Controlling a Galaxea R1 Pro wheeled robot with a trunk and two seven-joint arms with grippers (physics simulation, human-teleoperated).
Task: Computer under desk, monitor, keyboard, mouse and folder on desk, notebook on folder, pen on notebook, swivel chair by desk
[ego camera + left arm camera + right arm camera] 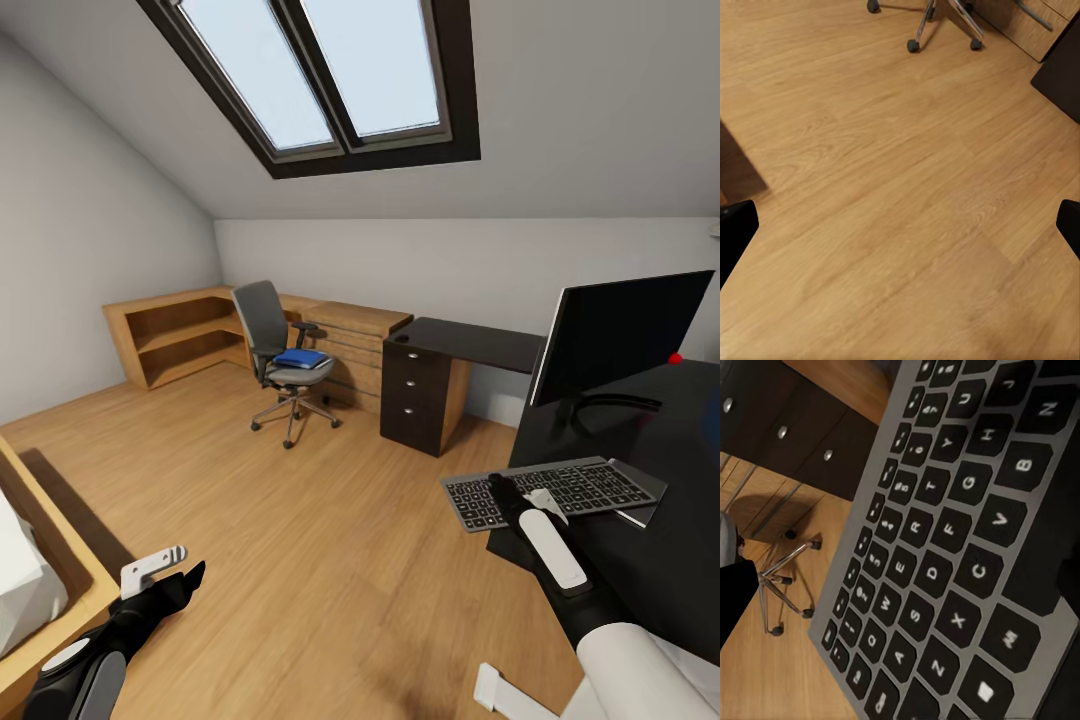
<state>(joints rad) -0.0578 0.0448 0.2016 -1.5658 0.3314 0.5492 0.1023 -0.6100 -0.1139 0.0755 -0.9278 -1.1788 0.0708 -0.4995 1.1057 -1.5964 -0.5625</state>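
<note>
Right gripper (520, 497) over the keyboard (560, 490), overhanging the desk (680, 560) at nine o'clock; it might tip.

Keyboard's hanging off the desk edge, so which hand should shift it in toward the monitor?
Right. The right hand is already at the keyboard, partly overhanging the desk in front of the monitor. The left hand hangs over bare floor.
</note>
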